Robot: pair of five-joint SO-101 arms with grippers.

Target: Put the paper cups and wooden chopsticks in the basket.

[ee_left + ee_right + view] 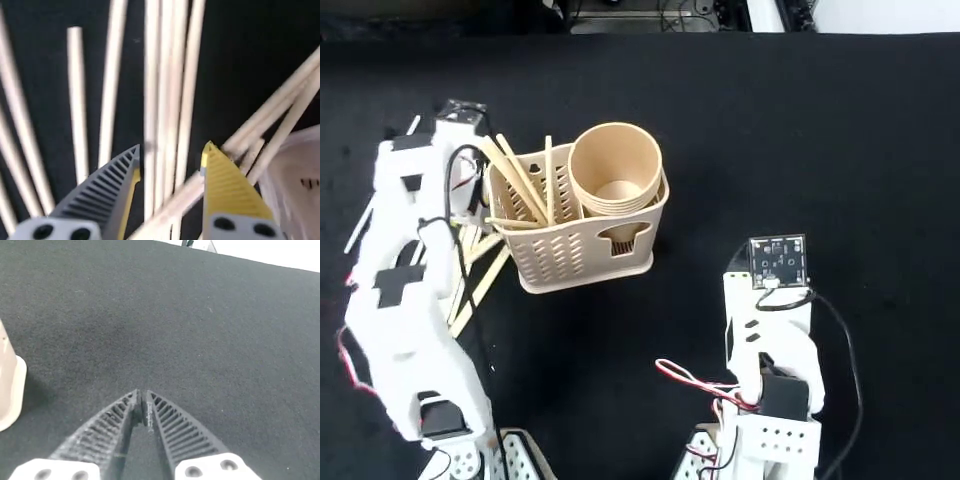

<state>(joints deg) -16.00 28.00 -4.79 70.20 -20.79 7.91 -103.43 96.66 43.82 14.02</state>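
We see paper cups (616, 175) and some wooden chopsticks (525, 185) in the basket (585, 262); loose chopsticks (160, 75) lie beneath our spread left tool (170, 150); right tool (142, 400) closed, empty.

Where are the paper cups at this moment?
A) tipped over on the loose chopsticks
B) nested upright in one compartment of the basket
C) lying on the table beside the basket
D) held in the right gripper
B: in the high view the paper cups stand nested, mouth up, inside one compartment of the basket, next to the compartment that holds chopsticks.
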